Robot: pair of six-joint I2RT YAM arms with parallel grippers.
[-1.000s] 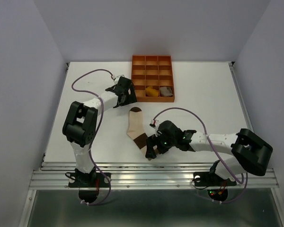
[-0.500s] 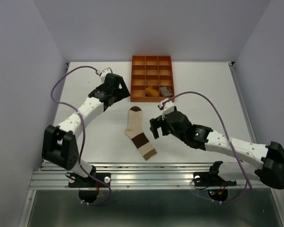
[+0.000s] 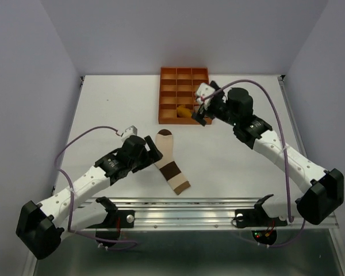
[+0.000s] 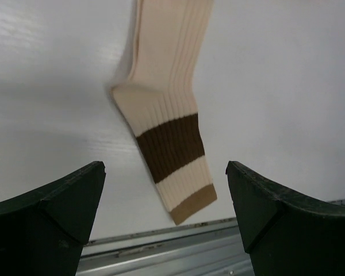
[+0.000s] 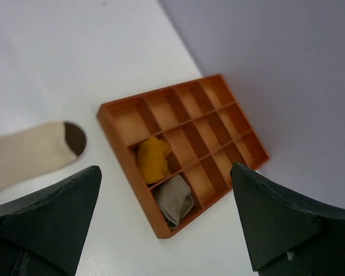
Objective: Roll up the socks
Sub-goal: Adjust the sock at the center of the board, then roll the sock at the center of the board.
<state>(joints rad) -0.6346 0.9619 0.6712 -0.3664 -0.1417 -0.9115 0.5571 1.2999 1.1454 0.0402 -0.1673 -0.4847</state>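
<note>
Hovering low over the white table [image 3: 103, 103], my left gripper [image 3: 153, 153] hangs with its jaws spread wide and nothing held, just left of the colour-blocked sock [image 3: 169, 163]. That sock lies flat and unrolled on the bare tabletop between the two arms. Its dark brown toe points toward the orange tray [image 3: 184, 72], and its tan cuff band lies closest to the table's near edge. From the left wrist camera the sock [image 4: 171, 129] runs down the middle of the picture between the two dark fingers [image 4: 57, 201]. It shows a cream foot, a broad brown stripe, a cream band and the tan cuff, and neither finger touches it.

My right gripper [image 3: 201, 114] is stretched out to the far side, poised over the near right corner of the tray, jaws likewise fully apart and empty. Its wrist camera looks down on the tray [image 5: 119, 104]. The mustard sock [image 5: 151, 159] is bunched in one compartment of the row closest to the arms, and the taupe sock [image 5: 175, 199] is bunched in the corner compartment right beside it. The remaining compartments on view hold nothing. In the overhead view I can see only the mustard sock [image 3: 184, 112]; the arm covers the corner where the taupe one sits. The colour-blocked sock's brown-tipped toe [image 5: 73, 138] shows at the left of that wrist picture, near the tray but not touching it.
</note>
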